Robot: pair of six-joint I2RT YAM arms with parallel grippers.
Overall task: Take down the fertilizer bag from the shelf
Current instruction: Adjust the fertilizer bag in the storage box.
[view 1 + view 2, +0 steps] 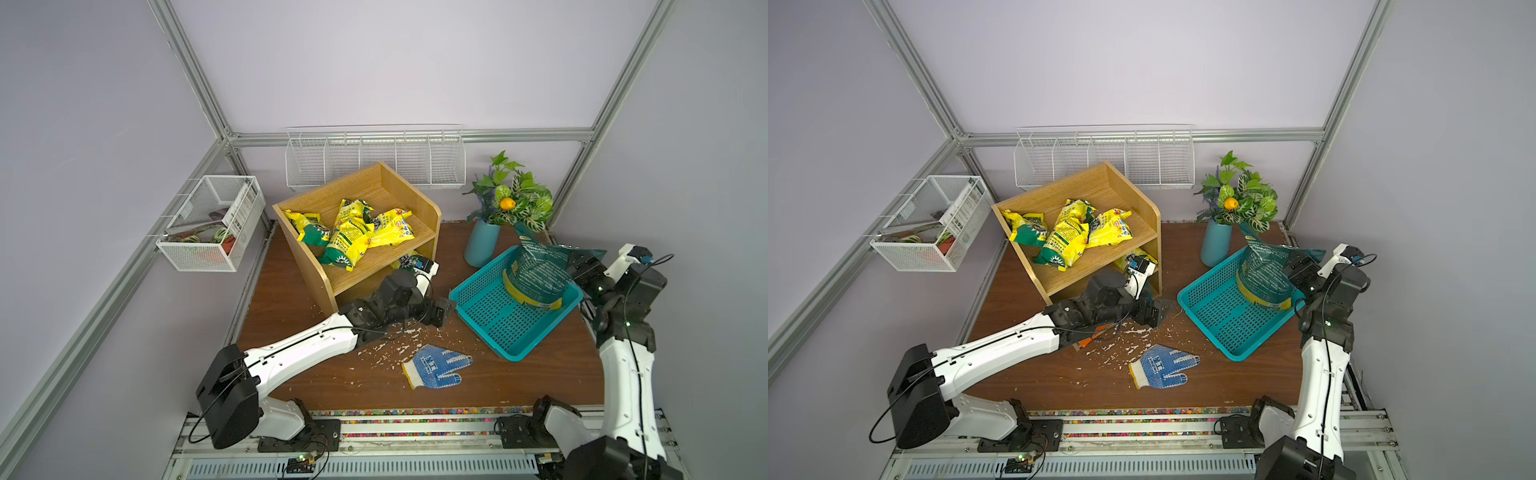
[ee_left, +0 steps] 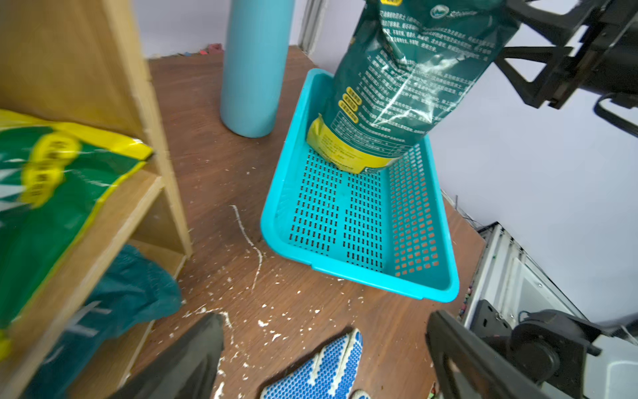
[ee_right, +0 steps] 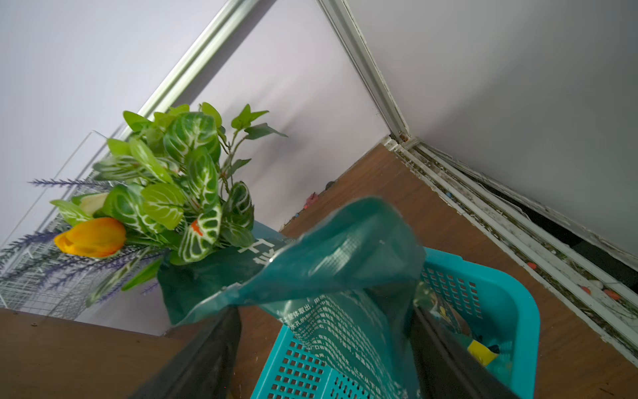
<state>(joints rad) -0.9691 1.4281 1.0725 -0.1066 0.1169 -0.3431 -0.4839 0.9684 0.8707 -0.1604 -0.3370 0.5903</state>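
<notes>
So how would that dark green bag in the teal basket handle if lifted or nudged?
Likely floppy: the dark green bag has a creased top that folds over in the right wrist view. Probably bottom-heavy, since its filled base bulges and it stands on end in the teal basket. It leans, so a nudge could tip it.

Open tabletop (image 1: 353, 395) along the front, work glove (image 1: 436, 365) mid-table, teal basket (image 1: 498, 316) and blue vase (image 1: 481, 249) crowding the right, shelf (image 1: 307, 266) back left.
</notes>
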